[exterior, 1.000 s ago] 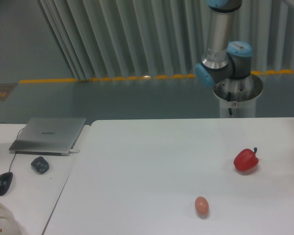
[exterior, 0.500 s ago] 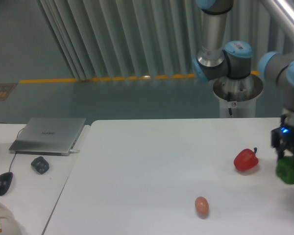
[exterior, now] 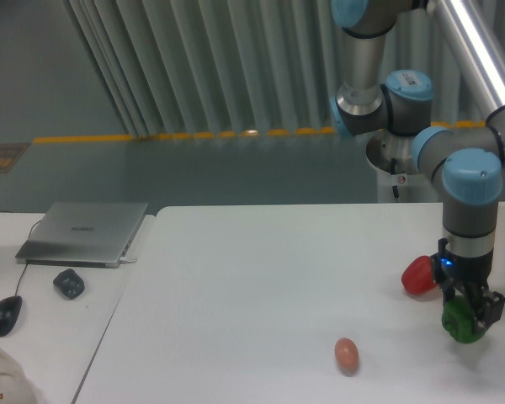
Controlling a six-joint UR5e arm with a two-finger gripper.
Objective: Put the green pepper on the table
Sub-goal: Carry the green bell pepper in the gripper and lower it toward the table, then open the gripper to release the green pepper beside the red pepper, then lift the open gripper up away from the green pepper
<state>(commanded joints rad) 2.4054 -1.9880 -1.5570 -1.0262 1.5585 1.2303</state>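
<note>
The green pepper hangs in my gripper, whose fingers are shut around its top. It sits above the white table, near the right front, and does not touch the surface. The arm comes down from the upper right and partly covers the red pepper, which lies just left of and behind the gripper.
A small pinkish egg lies on the table to the left of the gripper. On the smaller desk at left are a closed laptop, a dark lump and a mouse. The robot base stands behind the table.
The arm has come into view from the right, carrying the green pepper leftward and lower. It now stands in front of the red pepper. The egg and red pepper have not moved.
</note>
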